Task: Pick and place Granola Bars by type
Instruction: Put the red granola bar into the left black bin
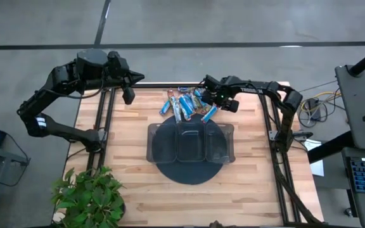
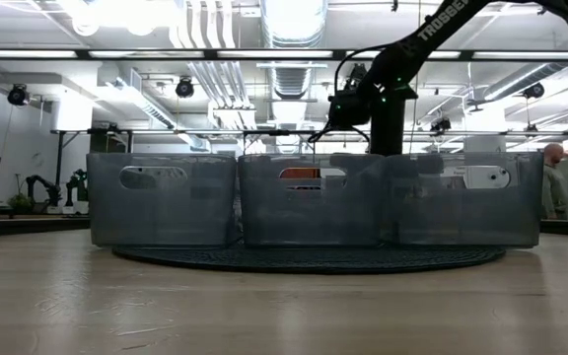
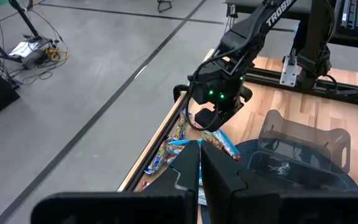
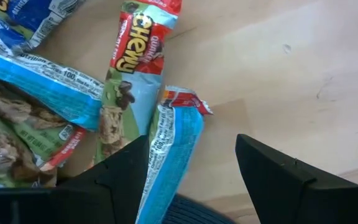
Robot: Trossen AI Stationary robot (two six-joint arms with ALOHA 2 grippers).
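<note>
The granola bars (image 1: 185,104) lie in a loose pile on the wood near the table's far edge, light blue, dark blue and reddish ones mixed. My right gripper (image 1: 213,95) hovers open above the pile's right end. In the right wrist view its fingers (image 4: 272,177) stand on either side of a light blue bar (image 4: 176,140), which lies next to a red "Chewy" bar (image 4: 135,56). In the low view the right gripper's fingers are hidden behind the tray's walls, below the rim. My left gripper (image 1: 128,95) is shut and waits over the far left corner.
A dark three-compartment tray (image 1: 152,142) stands on a round dark mat (image 1: 189,174) at the table's middle, just nearer than the pile. Its grey walls (image 2: 166,197) fill the low view. A potted plant (image 1: 87,196) stands at the near left corner. Bare wood lies on both sides.
</note>
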